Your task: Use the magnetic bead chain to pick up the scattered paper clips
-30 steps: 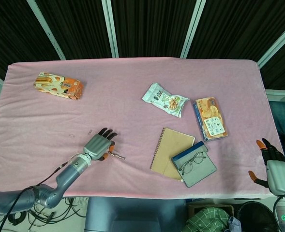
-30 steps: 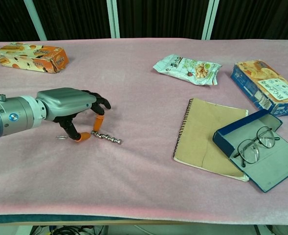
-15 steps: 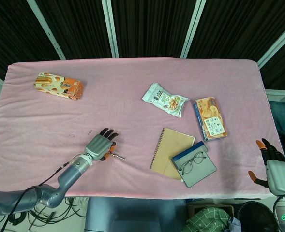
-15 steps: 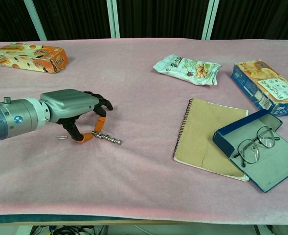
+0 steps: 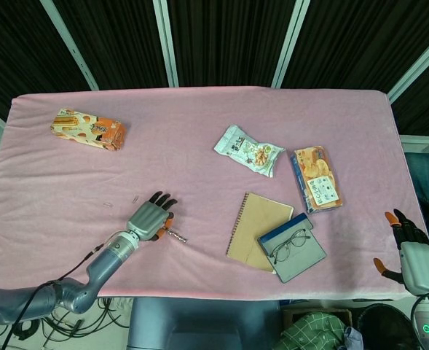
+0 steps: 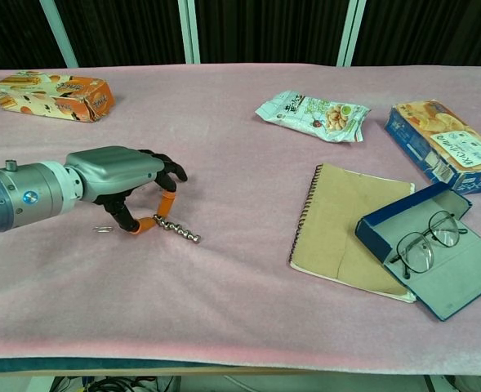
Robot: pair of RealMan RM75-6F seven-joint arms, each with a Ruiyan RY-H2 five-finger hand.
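Since the earlier frames our left hand [image 6: 130, 184] closed slightly on the bead chain [image 6: 176, 230], pinching its end; silvery beads trail on the pink cloth [image 6: 248, 318]. Right hand [image 5: 409, 249] looks open, prob. empty.

Shiny metal bead chain [image 6: 179, 229] lies on matt, fuzzy pink cloth [image 6: 240, 147] beside a brown paper notebook [image 6: 350, 229].

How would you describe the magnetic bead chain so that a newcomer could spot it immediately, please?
Look at the near left part of the pink table, where the left hand reaches in. The bead chain trails from its orange fingertips: a short string of shiny metal beads, unlike the thin wire paper clip beside the hand.
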